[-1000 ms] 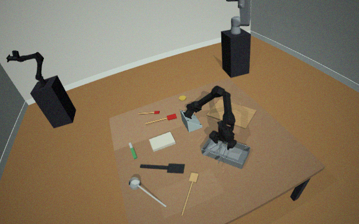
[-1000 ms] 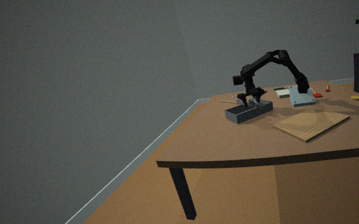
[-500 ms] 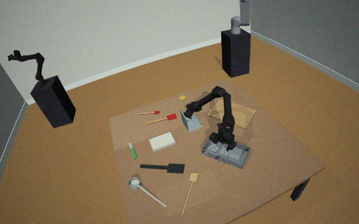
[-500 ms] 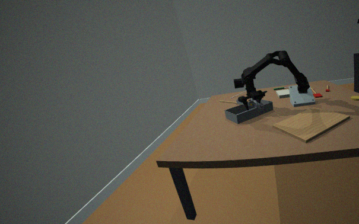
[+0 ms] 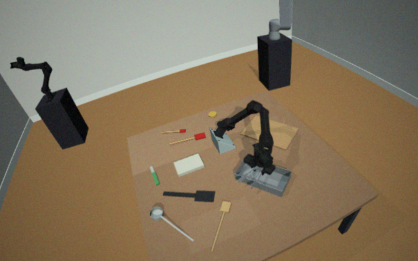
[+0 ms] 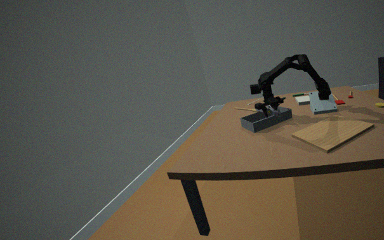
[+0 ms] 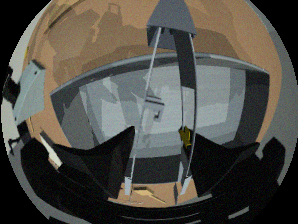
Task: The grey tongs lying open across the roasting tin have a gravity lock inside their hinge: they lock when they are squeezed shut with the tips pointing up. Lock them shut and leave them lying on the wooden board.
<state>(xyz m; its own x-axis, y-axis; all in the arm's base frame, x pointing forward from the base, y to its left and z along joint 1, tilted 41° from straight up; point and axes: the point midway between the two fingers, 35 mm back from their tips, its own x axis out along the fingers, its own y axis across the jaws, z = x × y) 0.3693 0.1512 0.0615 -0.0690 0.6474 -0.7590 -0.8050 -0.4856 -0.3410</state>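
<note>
The grey tongs [image 7: 172, 16] [image 5: 250, 177] lie across the grey roasting tin [image 5: 278, 189] [image 6: 254, 124] [image 7: 89, 90]. In the wrist view their hinge points away and their two arms run back towards me. My gripper [image 7: 157, 129] [image 5: 258, 168] [image 6: 268, 108] is down in the tin, and its fingers press on the outer sides of both arms near the tips, squeezing them closer together. The wooden board [image 5: 285, 134] [image 6: 332, 133] lies bare on the table beyond the tin, behind the arm.
A grey wedge block [image 5: 222, 143] carries the arm's base. Left of the tin lie a white block [image 5: 188, 164], a green marker [image 5: 155, 176], a black spatula [image 5: 192, 195], a wooden spatula [image 5: 222, 214], a ladle [image 5: 163, 217], two red-headed tools [image 5: 187, 138] and a yellow disc [image 5: 212, 114].
</note>
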